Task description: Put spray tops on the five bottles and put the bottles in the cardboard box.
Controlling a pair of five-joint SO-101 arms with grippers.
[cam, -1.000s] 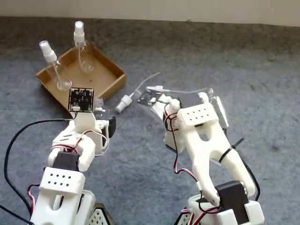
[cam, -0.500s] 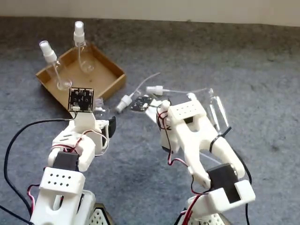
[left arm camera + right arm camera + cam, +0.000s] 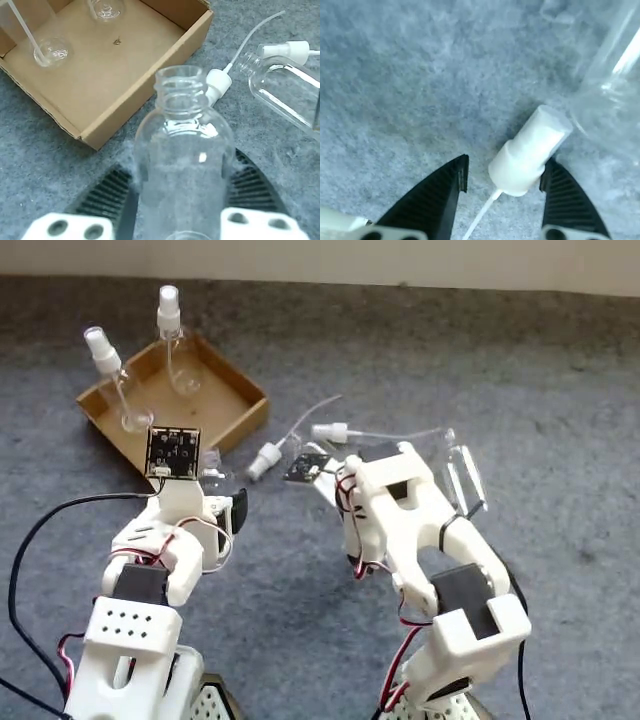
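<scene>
My left gripper is shut on a clear bottle with an open neck and no top, held near the cardboard box. In the high view that bottle sits just ahead of the left gripper. Two bottles with spray tops stand in the box. My right gripper is open low over the carpet, its fingers either side of a white spray top lying there. Another loose spray top lies beside the box.
Clear bottles lie on the grey carpet on either side of the right arm, one close to the gripper. A further spray top lies by them. The box's near corner is close to the held bottle.
The right arm has swung left and tipped its wrist down toward the carpet. The left arm and its bottle have stayed put.
</scene>
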